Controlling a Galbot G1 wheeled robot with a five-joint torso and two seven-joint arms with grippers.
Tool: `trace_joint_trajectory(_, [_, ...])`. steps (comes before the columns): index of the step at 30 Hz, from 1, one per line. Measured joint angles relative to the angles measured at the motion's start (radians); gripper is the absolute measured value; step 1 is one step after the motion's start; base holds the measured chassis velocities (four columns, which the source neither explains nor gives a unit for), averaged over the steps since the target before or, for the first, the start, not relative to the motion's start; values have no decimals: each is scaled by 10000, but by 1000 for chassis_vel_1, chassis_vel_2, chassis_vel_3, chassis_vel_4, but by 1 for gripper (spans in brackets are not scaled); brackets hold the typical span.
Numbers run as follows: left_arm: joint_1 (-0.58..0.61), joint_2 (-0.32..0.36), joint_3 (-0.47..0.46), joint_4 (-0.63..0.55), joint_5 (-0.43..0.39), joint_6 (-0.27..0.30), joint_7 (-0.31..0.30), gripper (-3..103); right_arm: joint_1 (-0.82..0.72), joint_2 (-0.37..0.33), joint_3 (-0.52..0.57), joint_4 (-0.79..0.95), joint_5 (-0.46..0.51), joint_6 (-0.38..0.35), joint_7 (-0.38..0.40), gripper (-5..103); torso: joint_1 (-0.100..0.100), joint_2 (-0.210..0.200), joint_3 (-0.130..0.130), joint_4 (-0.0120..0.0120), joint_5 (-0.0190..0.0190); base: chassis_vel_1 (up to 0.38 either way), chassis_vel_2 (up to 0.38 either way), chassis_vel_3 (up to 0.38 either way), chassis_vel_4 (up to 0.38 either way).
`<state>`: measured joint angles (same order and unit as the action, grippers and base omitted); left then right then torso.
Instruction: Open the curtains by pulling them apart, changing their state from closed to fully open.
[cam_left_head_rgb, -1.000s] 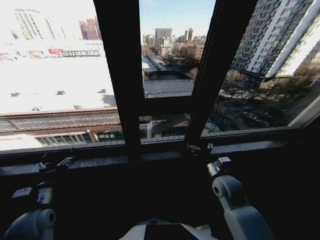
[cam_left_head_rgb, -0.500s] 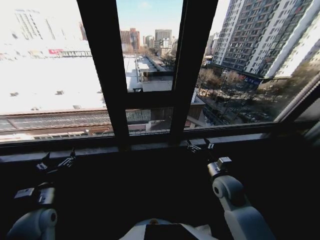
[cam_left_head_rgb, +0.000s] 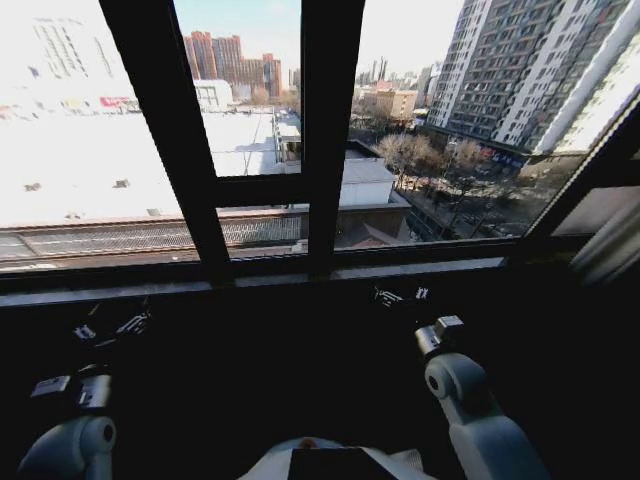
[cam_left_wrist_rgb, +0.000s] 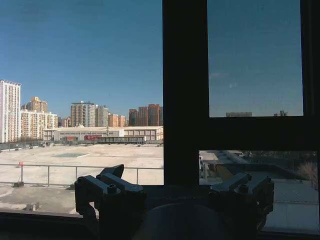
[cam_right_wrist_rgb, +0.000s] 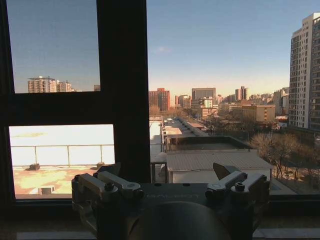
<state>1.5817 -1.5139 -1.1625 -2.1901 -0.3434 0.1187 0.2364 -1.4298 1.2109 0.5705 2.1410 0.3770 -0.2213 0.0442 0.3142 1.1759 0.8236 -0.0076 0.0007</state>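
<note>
Pale pleated curtains (cam_left_head_rgb: 612, 245) beside dark window frame (cam_left_head_rgb: 325, 130)

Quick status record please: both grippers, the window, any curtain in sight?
left gripper: open, empty, held low before the window sill
right gripper: open, empty, low before the sill
window frame: dark uprights, glass ahead uncovered
curtains: pale strip at far right edge, probably a gathered panel; neither gripper touches it

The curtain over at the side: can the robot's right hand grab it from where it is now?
Probably not yet. The right hand is open, low in front of the windowsill, and the curtain hangs far off to its right. Nothing blocks the way, though.
</note>
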Motion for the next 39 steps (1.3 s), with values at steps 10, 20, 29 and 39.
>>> trace_joint_trajectory(10, [0, -5, 34, 128, 25, -118, 0, 100, 25, 14, -56, -50, -91, 0, -22, 100, -3, 1, -1, 1, -7, 28, -373, -49, 368])
trace_joint_trajectory(20, [-53, -21, 92, 225, 57, -163, 2, 100, 18, 27, -50, -89, -186, 37, -91, 100, -2, 1, -1, -1, -4, 11, -374, -12, 368])
trace_joint_trajectory(29, [-58, 34, 67, 289, 52, -275, 3, 100, 10, 46, -41, -200, -426, 273, -247, 100, 3, -1, 2, -2, 0, 130, -327, -125, 336])
trace_joint_trajectory(39, [-88, 38, 76, 329, 48, -292, -11, 100, 64, 75, -16, -434, -575, 689, -216, 100, -5, 3, -3, 0, -7, 309, -281, -327, 270])
